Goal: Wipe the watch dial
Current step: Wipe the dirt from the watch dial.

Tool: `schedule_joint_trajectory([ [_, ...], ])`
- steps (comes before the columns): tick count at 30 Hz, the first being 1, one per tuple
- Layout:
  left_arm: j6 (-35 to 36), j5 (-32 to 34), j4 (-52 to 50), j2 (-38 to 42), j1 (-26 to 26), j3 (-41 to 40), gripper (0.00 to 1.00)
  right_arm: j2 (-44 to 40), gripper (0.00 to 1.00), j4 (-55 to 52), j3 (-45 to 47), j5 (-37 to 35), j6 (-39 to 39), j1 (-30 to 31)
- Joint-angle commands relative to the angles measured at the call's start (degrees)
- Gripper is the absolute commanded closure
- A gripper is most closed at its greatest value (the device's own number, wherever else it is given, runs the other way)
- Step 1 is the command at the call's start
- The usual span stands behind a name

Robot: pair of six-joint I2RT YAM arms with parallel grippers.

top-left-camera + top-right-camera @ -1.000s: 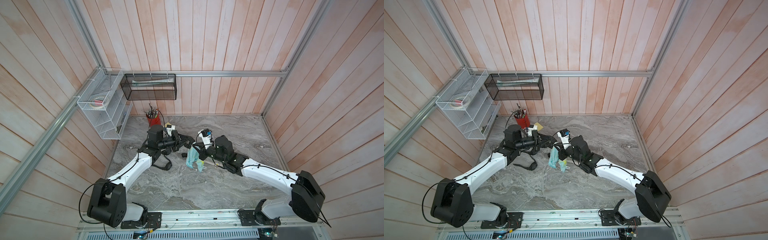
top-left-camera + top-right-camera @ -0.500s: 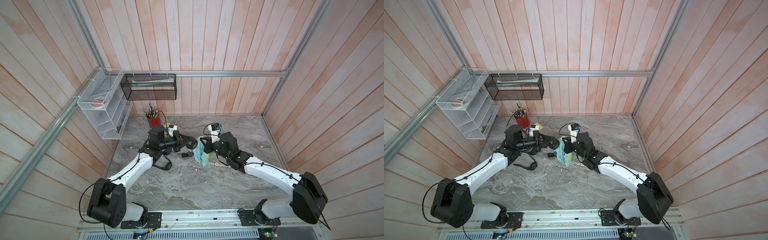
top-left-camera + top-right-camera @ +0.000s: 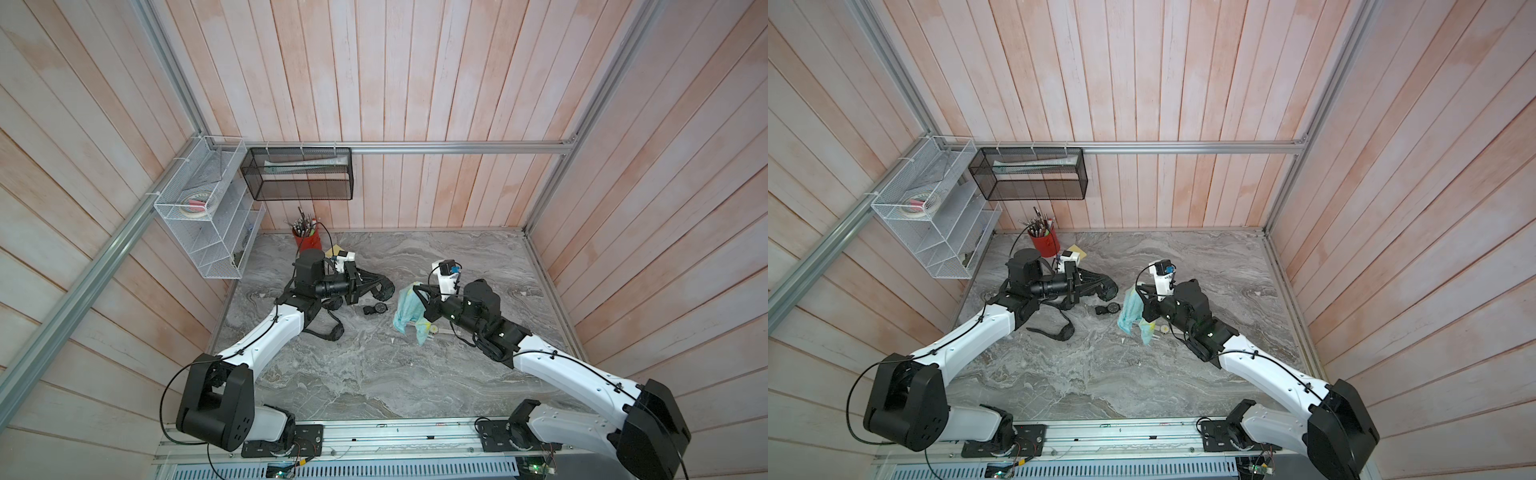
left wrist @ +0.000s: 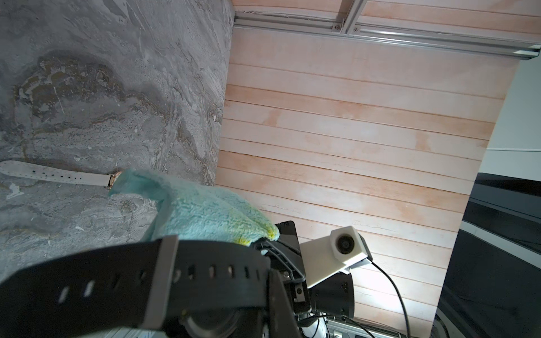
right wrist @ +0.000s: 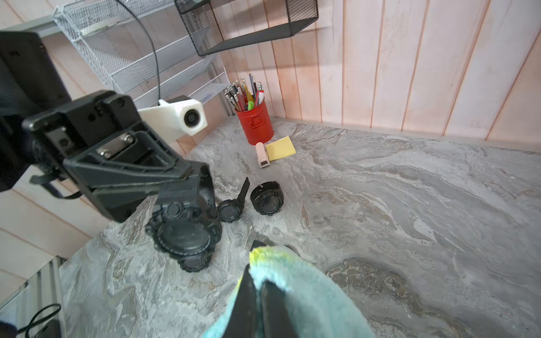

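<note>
My left pincer (image 5: 187, 191) is clamped on a chunky black plastic wristwatch (image 5: 185, 234), gripping the strap just above the case. Its round dial is turned toward my other arm. The watch is held above the grey marbled bench (image 3: 374, 374), a little left of centre and toward the far side. My right pincer (image 5: 260, 295) is closed on a fluffy teal cloth with a yellow edge (image 5: 316, 298). Its fingers are half buried in the pile, and the rest of the cloth runs out of that wrist picture. In both top views the cloth hangs just right of the wristwatch with a narrow gap between them. Whether its lower corner touches the bench I cannot tell. From my left wrist the dial is hidden and only the black strap (image 4: 146, 278) crosses the foreground, blurred. Beyond the cloth lies a white-strapped watch (image 4: 58, 175), its case hidden behind the cloth's tip save a rose-gold edge. Smaller black watches (image 5: 268, 199) lie on the bench near the held one, one of them half hidden beneath it. The dial's markings are too dark to read. At the far left stand a red tin of pens (image 5: 254, 123), a yellow note pad (image 5: 281, 147) and a small pale stapler (image 5: 262, 155).
</note>
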State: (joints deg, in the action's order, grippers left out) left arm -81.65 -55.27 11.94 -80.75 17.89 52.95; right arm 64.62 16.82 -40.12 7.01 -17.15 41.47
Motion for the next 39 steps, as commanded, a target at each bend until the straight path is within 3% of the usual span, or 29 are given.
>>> schedule_joint_trajectory([
  [1, -1.09, -1.70, 2.54, -0.42, -0.15, -0.40, 1.00, -1.31, 1.00, 7.76, 1.00, 6.40, 1.87, -0.19],
  [7, -1.12, -1.09, 2.38, -0.47, -0.04, -0.50, 1.00, 4.29, 1.00, 13.80, -1.96, 14.62, 2.60, 0.49],
  [15, -1.19, -0.37, 2.31, -0.53, 0.47, -0.65, 1.00, 12.11, 1.00, 15.16, -6.91, 18.12, 4.16, 3.29],
  [18, -1.65, -0.28, 2.91, -0.57, 0.82, -0.66, 1.00, 14.05, 1.00, 13.59, -8.31, 15.20, 4.57, 3.90],
  [27, -0.70, 0.15, 1.41, 0.57, 1.09, 0.11, 1.00, 14.03, 1.00, 8.52, -7.61, -6.07, 2.15, 3.46],
  [34, 19.36, 9.70, -27.41, -0.98, 0.57, 9.71, 1.00, 7.30, 1.00, 1.71, -6.82, -13.89, 2.45, 0.09],
  [39, 26.62, 16.23, -34.89, -8.21, 0.86, 17.22, 1.00, 0.61, 1.00, -5.85, -6.33, -17.47, 4.02, -3.08],
])
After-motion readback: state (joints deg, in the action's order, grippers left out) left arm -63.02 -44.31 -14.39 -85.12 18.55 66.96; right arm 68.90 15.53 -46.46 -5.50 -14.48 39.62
